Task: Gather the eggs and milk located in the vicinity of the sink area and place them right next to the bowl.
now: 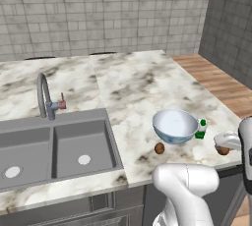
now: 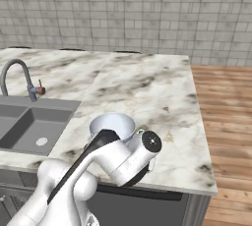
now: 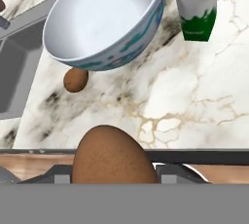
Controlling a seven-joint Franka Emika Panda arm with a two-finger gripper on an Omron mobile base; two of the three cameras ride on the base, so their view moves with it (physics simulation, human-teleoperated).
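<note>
Currently the end effector [image 3: 113, 181] grips an egg [image 3: 112, 157] over the counter [image 3: 194, 96] edge; slipping, it rolls off, six o'clock of the bowl [image 3: 104, 18].

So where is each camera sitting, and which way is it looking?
Left base view: behind the arm's left, looking forward and down at sink and bowl; arm lower right.
Right base view: behind its right, same counter; arm lower left.
Hand view: on the hand, looking down past the tool gripping the held egg.
All three share the bowl.
</note>
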